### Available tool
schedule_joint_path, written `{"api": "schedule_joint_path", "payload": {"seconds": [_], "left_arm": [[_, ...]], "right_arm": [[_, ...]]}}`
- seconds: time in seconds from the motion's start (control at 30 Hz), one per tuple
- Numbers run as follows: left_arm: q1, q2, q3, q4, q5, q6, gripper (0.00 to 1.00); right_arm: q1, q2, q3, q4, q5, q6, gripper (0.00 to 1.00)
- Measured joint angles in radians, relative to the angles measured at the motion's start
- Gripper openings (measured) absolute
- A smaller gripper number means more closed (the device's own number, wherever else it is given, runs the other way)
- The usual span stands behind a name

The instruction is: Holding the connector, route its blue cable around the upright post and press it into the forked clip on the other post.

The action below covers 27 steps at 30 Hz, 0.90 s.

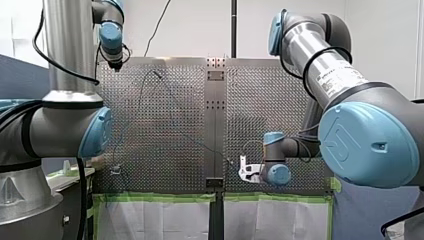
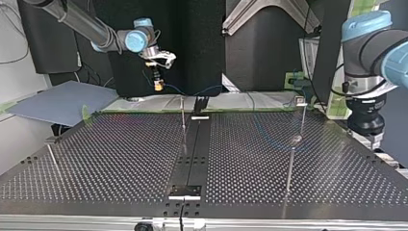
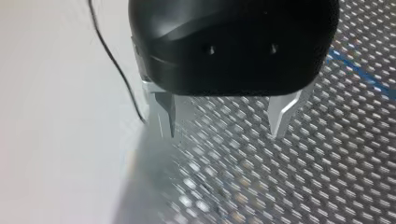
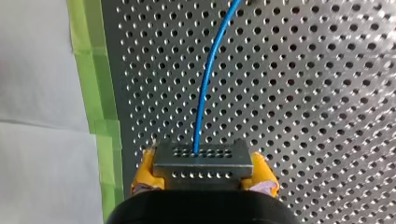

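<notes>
Gripper on the robot's right arm [image 4: 203, 179] squeezes a small grey connector [image 4: 201, 156] between its yellow pads [image 4: 145, 170]. It holds the connector up off the table [image 4: 303, 116], at the far left of the top view. A thin blue cable [image 4: 205, 88] comes out of the connector and runs away over the holes in the table. The left gripper [image 3: 224, 126] has its two metal fingers [image 3: 164, 116] wide apart and holds nothing.

The connector looks small, hard and light. Its flat sides are a good place to hold, and that is where the pads sit. The cable looks soft and bendy. It will likely flop and swing, so it needs a gentle pull to keep it straight. Pulling too hard could kink it at the connector.

In the top view a thin post [image 2: 183, 118] stands at the far middle. Another post [image 2: 302, 120] stands to the right, with a small piece on top that may be the clip. The cable is too thin there to tell if it touches either one.
</notes>
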Motion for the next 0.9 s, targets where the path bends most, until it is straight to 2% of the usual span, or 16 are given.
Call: {"api": "schedule_joint_path", "payload": {"seconds": [0.23,0.5,0.77,0.9], "left_arm": [[-0.018,0.007,0.043,-0.002,0.059,0.068,0.98],[-0.036,0.003,0.047,-0.004,0.129,0.136,0.98],[-0.073,0.002,0.047,-0.049,0.204,0.152,0.98],[-0.091,0.003,0.047,-0.08,0.209,0.153,0.98]], "right_arm": [[-0.022,0.0,-0.01,0.036,-0.001,-0.001,0.0],[-0.028,0.001,-0.011,0.04,-0.003,-0.011,0.0],[-0.023,0.001,-0.011,0.041,-0.003,-0.014,0.0],[-0.022,0.001,-0.011,0.041,-0.003,-0.015,0.0]]}}
